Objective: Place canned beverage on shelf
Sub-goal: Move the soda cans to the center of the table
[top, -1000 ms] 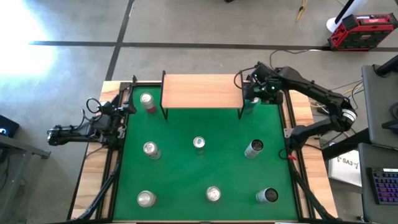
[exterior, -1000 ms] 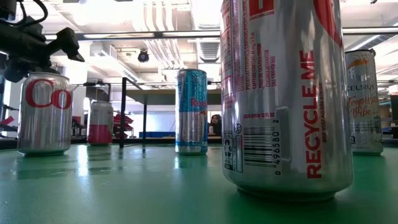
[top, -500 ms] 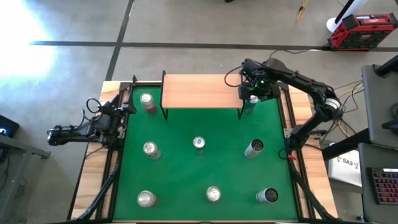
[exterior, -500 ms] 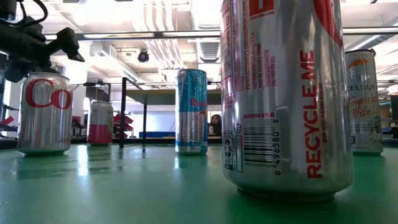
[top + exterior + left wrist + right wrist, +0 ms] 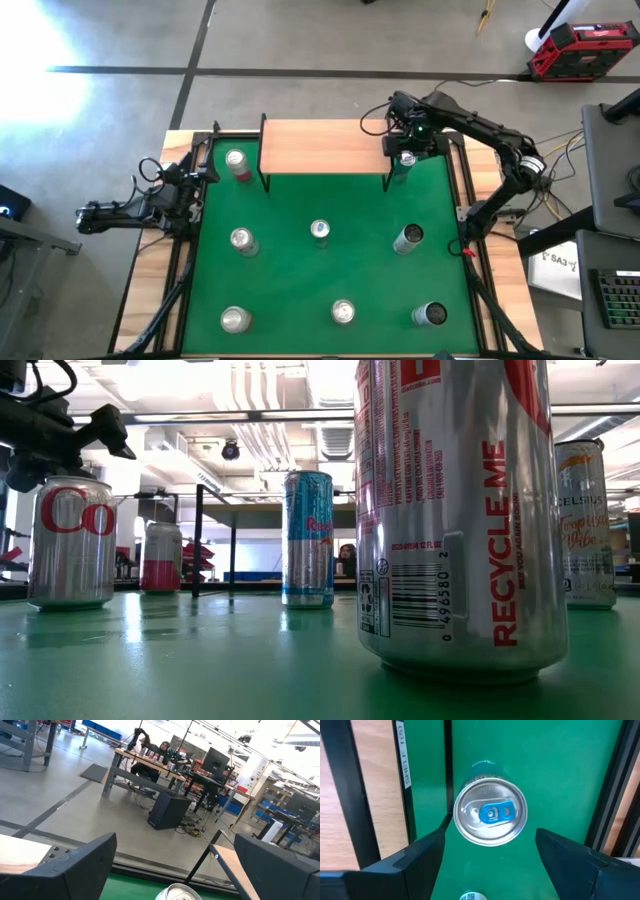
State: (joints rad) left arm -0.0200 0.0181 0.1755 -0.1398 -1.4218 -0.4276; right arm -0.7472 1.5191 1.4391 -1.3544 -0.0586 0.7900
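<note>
Overhead and wrist views of a can-shelving task at an early stage; the shelf (image 5: 322, 145), a light wooden top on thin black legs, stands at the far edge of the green mat (image 5: 300, 280) and carries no can in the high view. The right gripper (image 5: 406, 150) hangs directly above a can with a blue tab (image 5: 491, 817) that stands upright on the mat just beside the shelf's right-hand legs; in the right wrist view its two dark fingers (image 5: 420, 855) stand apart on either side of the can top, not touching it, so nothing is held; the can is judged to be the one chosen for placing. The left gripper (image 5: 175, 865) waits at the left edge of the table, its fingers spread wide and empty; a can top shows just beyond them in the left wrist view.

Seven other cans stand on the mat: a red-and-silver can (image 5: 237, 163) left of the shelf, one at centre (image 5: 320, 231), one left of centre (image 5: 241, 240), a dark-topped can (image 5: 409, 238) to the right, and three along the near edge; none is on the shelf.

As a judgement, only the approach to one can is done; the descent, the grasp, the lift and the setting down on the wooden top remain, and the shelf's leg beside the can leaves little room for the finger nearest it.
</note>
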